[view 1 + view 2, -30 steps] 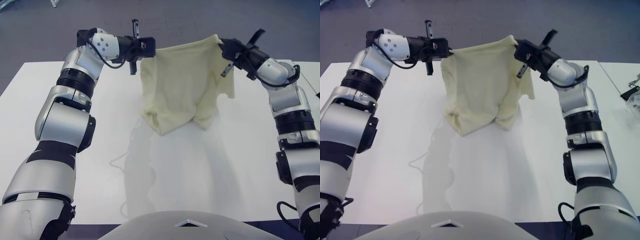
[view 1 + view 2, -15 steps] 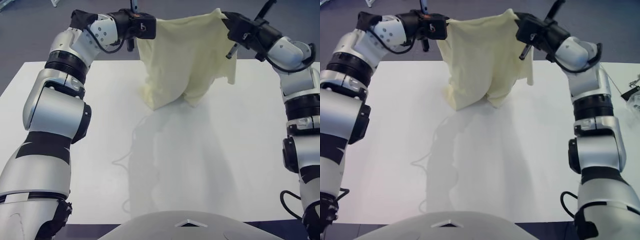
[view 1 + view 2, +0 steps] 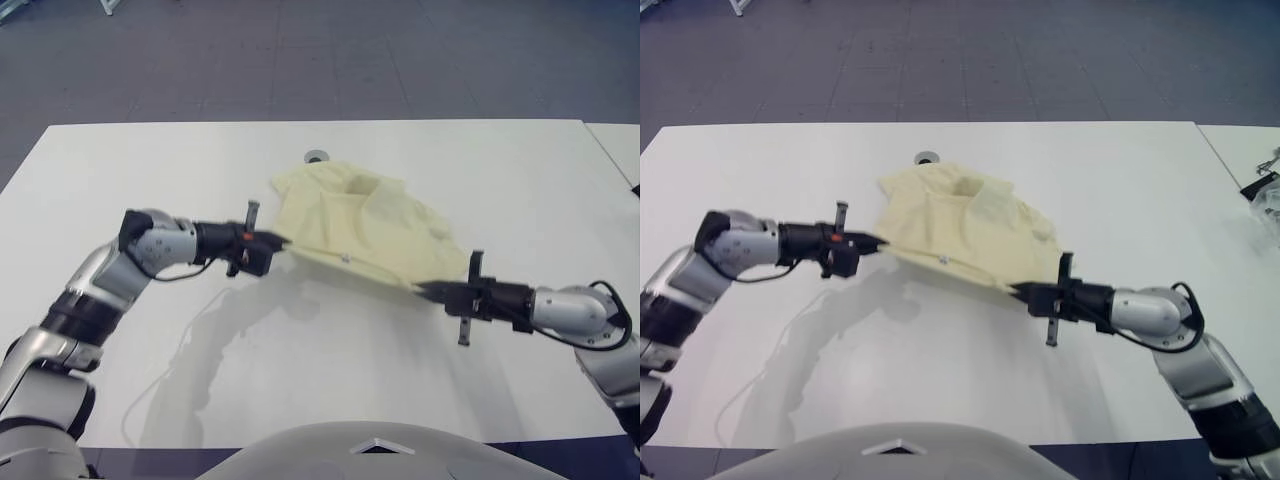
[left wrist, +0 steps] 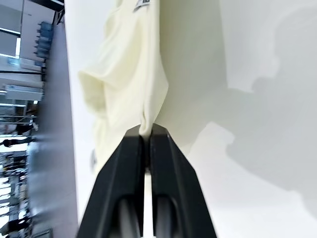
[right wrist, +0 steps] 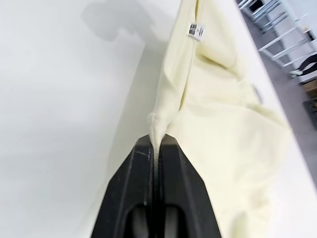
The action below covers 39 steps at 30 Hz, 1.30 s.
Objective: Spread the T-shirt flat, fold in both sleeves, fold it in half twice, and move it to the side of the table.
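Disc (image 3: 316, 156) — just beyond T-shirt (image 3: 360, 225)

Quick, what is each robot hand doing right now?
Left gripper: shut on the T-shirt.
Right gripper: shut on the T-shirt too.

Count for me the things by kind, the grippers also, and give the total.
T-shirt, pale yellow: 1
Small round grey disc: 1
Grippers: 2, the left gripper and the right gripper, each shut on the T-shirt's edge
Total: 4
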Tool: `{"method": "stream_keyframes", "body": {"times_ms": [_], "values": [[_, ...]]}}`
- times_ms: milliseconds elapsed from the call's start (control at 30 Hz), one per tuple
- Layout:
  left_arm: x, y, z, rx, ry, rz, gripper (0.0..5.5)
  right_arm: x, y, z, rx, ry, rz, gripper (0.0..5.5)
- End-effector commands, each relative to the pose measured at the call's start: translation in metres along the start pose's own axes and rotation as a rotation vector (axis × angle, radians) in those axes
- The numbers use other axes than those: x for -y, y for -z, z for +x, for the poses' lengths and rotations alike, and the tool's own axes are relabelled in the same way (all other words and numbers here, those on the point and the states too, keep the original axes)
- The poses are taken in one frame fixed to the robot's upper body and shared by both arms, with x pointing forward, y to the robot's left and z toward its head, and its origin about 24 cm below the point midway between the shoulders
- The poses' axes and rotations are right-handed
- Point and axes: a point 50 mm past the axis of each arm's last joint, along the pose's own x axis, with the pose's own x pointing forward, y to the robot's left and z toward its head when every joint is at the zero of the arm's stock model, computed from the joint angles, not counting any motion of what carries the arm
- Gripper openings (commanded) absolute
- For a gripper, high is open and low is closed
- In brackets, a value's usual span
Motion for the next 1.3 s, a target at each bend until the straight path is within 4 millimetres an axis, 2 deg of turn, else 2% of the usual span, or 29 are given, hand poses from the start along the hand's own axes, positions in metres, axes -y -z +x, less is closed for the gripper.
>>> {"method": "stream_keyframes", "body": {"times_ms": [33, 167, 333, 400, 500, 600, 667, 733, 800, 900, 967, 1067, 1167, 1300], "values": [[0.063, -0.075, -0.032, 0.059, 0.419, -0.110, 0.02, -0.070, -0.018, -0.012, -0.111, -0.341, 0.101, 0.00], [0.073, -0.073, -0.028, 0.004, 0.403, -0.145, 0.02, -0.069, -0.017, -0.009, -0.130, -0.295, 0.117, 0.00], [0.083, -0.075, -0.029, -0.049, 0.398, -0.206, 0.02, -0.077, -0.024, -0.012, -0.136, -0.312, 0.195, 0.00], [0.082, -0.081, -0.029, -0.013, 0.361, -0.260, 0.43, -0.077, -0.031, -0.014, -0.119, -0.305, 0.240, 0.35], [0.070, -0.090, -0.034, 0.104, 0.308, -0.410, 0.86, -0.070, -0.040, -0.023, -0.117, -0.302, 0.294, 0.75], [0.037, -0.088, -0.048, 0.235, 0.217, -0.572, 1.39, -0.054, -0.048, -0.034, -0.099, -0.254, 0.335, 1.27], [0.010, -0.074, -0.055, 0.261, 0.104, -0.616, 1.71, -0.037, -0.050, -0.037, -0.076, -0.175, 0.336, 1.58], [-0.015, -0.052, -0.055, 0.214, -0.028, -0.611, 2.09, -0.020, -0.045, -0.034, -0.074, -0.070, 0.323, 1.94], [-0.034, -0.024, -0.045, 0.098, -0.139, -0.544, 2.42, -0.012, -0.035, -0.027, -0.118, 0.019, 0.311, 2.26], [-0.055, 0.024, -0.017, -0.161, -0.305, -0.437, 2.87, -0.015, -0.017, -0.019, -0.210, 0.117, 0.298, 2.69], [-0.058, 0.043, -0.002, -0.277, -0.326, -0.378, 3.20, -0.013, -0.011, -0.017, -0.249, 0.183, 0.282, 3.01], [-0.050, 0.060, 0.011, -0.338, -0.296, -0.357, 3.73, -0.007, -0.009, -0.014, -0.258, 0.245, 0.255, 3.52], [-0.035, 0.073, 0.012, -0.380, -0.234, -0.363, 4.19, -0.003, -0.008, -0.015, -0.260, 0.287, 0.230, 3.96], [-0.028, 0.083, 0.005, -0.423, -0.201, -0.359, 4.90, 0.002, -0.004, -0.021, -0.276, 0.312, 0.215, 4.64]]}}
